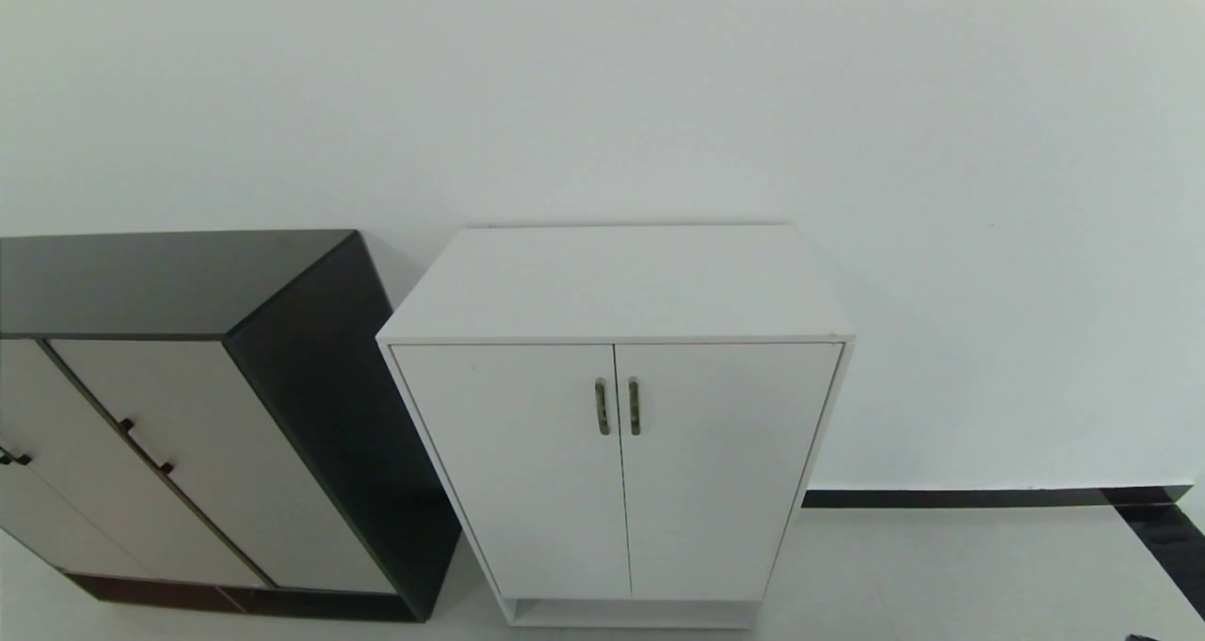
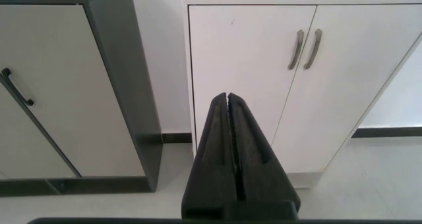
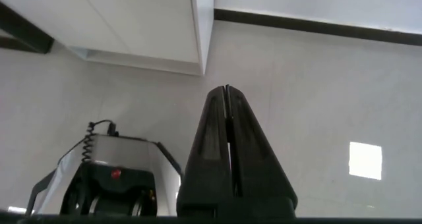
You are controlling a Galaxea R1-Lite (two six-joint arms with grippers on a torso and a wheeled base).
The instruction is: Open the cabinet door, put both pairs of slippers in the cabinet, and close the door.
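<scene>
A white two-door cabinet (image 1: 617, 453) stands against the wall, both doors closed, with two metal handles (image 1: 617, 406) side by side at the centre seam. In the left wrist view the same cabinet (image 2: 264, 79) and its handles (image 2: 304, 49) lie ahead of my left gripper (image 2: 228, 96), whose black fingers are pressed together and hold nothing. My right gripper (image 3: 227, 89) is shut too, empty, hanging over the pale floor near the cabinet's lower corner (image 3: 201, 66).
A dark cabinet with beige doors (image 1: 188, 415) stands just left of the white one, a narrow gap between them. A black skirting strip (image 1: 988, 498) runs along the wall on the right, with pale floor in front of it.
</scene>
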